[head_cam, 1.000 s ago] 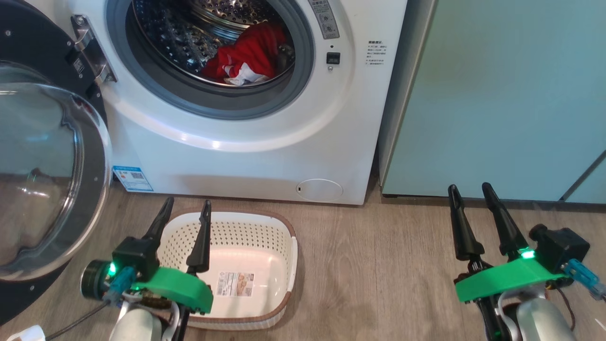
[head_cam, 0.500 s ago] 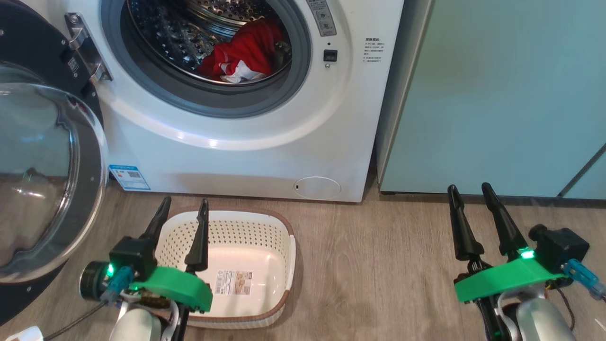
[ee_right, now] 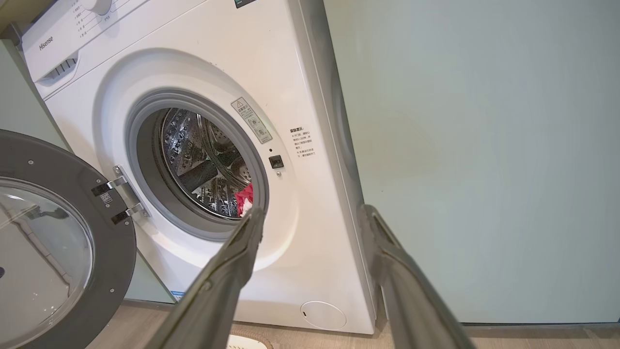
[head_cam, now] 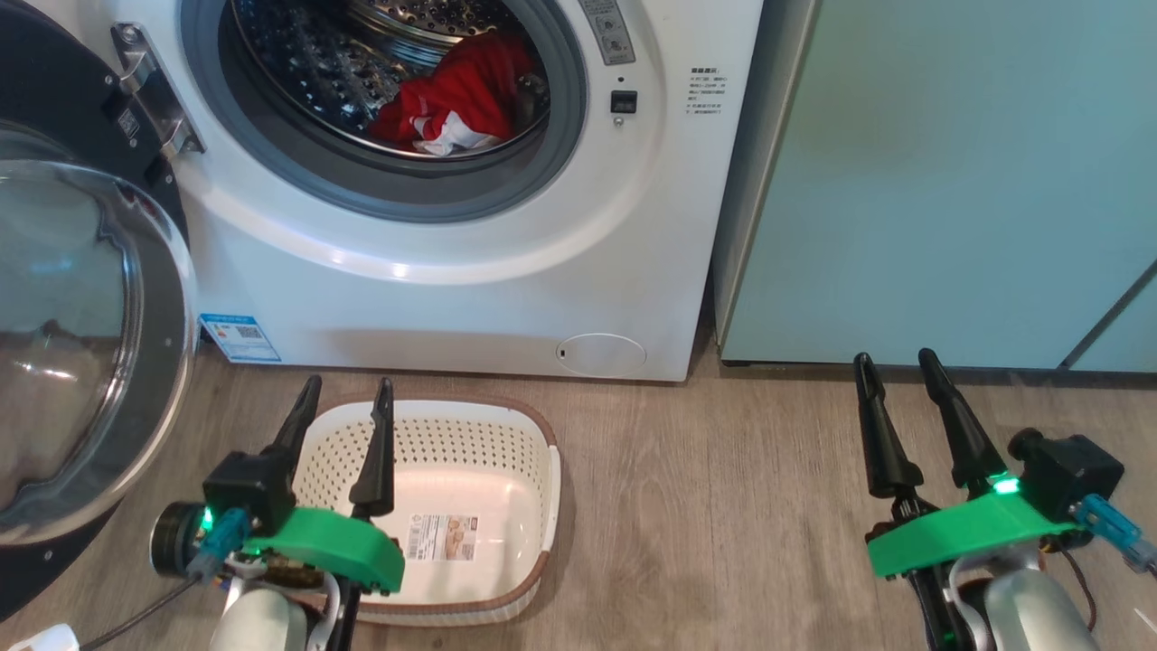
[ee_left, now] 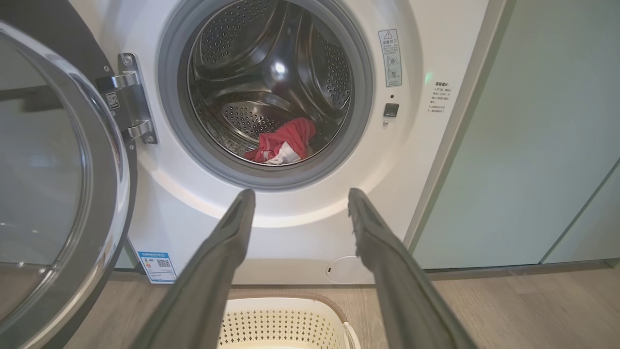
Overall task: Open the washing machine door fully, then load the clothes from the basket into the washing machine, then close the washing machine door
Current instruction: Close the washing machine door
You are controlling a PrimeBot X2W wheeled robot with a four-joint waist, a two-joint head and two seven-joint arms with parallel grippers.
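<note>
You have a pale teal cabinet (head_cam: 949, 181) on the right side of the head view, its front flat and plain, with a dark seam (head_cam: 1114, 312) slanting across its lower right corner. It stands on a grey-brown wood-grain floor (head_cam: 705, 506), with a thin shadow line along its base. At the bottom left corner sits a small white object (head_cam: 36, 640); you can't tell what it is. The right wrist view shows another teal panel (ee_right: 19, 92) at its left edge.

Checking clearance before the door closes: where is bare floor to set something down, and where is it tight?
Bare floor lies between the basket and the right gripper, in front of the washing machine and teal cabinet. Crowded lower left: open washing machine door, basket, left gripper.
</note>
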